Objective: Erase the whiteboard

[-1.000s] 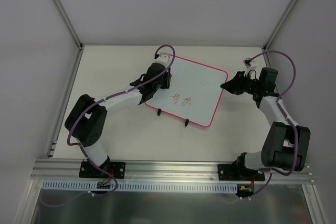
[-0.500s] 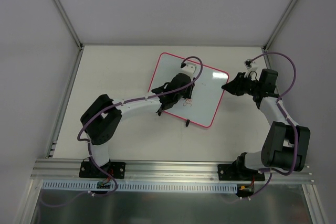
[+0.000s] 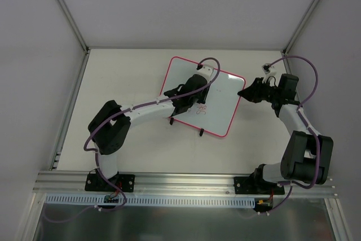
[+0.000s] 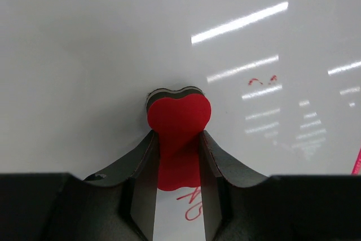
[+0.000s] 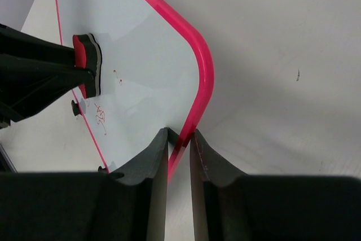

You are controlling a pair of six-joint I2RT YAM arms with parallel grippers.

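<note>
Whiteboard (image 3: 223, 103): red eraser (image 4: 179, 118) on surface, red scribbles (image 5: 100, 118) alongside.

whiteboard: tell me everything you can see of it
The whiteboard is a glossy white rectangle in a rounded pink-red frame, with two black feet at its near edge. It stands tilted, skewed, on the table. Red handwritten marks sit near the feet; the rest looks mostly clean. The left gripper holds a red eraser against its surface; the right gripper clamps its right edge.
</note>
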